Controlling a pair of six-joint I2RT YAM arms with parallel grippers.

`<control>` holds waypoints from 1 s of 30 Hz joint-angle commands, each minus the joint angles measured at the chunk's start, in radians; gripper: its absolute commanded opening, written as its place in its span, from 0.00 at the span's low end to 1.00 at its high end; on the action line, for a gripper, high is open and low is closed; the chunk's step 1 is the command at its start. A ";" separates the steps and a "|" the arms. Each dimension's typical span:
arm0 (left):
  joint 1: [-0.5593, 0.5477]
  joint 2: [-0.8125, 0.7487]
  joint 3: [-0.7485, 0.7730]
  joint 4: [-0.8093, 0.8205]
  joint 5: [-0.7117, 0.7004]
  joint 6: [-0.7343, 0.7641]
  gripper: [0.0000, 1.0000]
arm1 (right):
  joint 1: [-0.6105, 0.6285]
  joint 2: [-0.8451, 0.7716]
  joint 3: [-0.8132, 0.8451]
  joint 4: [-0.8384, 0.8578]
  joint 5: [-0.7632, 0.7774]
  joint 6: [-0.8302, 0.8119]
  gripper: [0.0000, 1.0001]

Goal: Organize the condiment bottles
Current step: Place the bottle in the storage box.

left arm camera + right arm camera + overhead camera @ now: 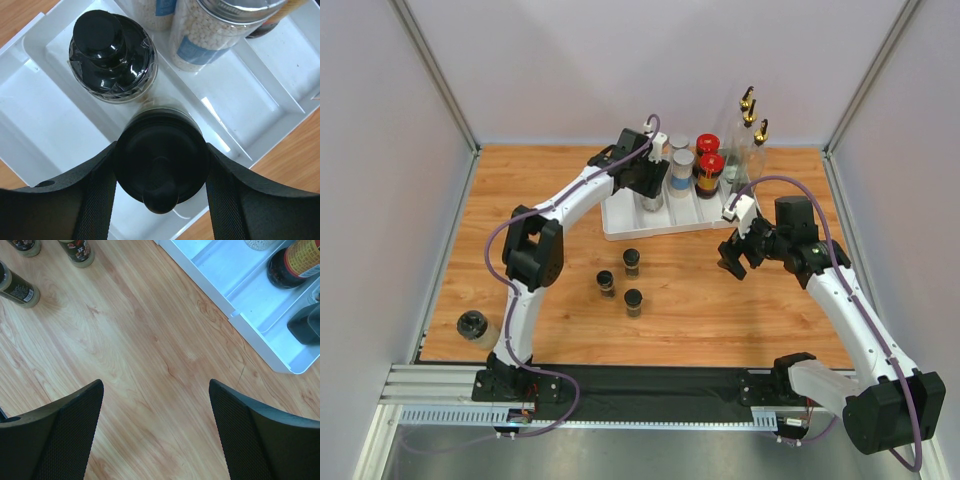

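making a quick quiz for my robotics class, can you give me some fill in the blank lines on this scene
1. The left gripper is shut on a jar with a ____ lid, over the white tray.
2. The right gripper stands ____ above the wooden table, holding nothing.
3. ____ small black-lidded jars stand together on the table in front of the tray.
4. The two amber jars in the tray have ____ caps.
Missing words: black; open; three; red.
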 commanded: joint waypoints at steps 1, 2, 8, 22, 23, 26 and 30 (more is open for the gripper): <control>0.013 0.005 0.062 0.098 -0.028 -0.027 0.11 | -0.002 0.000 -0.004 0.009 0.010 -0.014 0.88; 0.015 0.008 0.062 0.106 -0.029 -0.032 0.11 | -0.004 -0.002 -0.004 0.009 0.010 -0.016 0.88; 0.025 0.056 0.106 0.115 -0.035 -0.050 0.11 | -0.002 0.001 -0.005 0.009 0.013 -0.016 0.88; 0.038 0.077 0.133 0.101 -0.043 -0.063 0.66 | -0.002 0.003 -0.005 0.008 0.022 -0.024 0.88; 0.038 0.073 0.130 0.101 -0.042 -0.063 0.70 | -0.004 0.001 -0.005 0.009 0.022 -0.024 0.88; 0.038 0.051 0.105 0.107 -0.034 -0.063 0.80 | -0.002 -0.002 -0.005 0.008 0.022 -0.024 0.88; 0.038 0.025 0.094 0.100 -0.015 -0.061 0.87 | -0.002 -0.003 -0.005 0.009 0.024 -0.024 0.88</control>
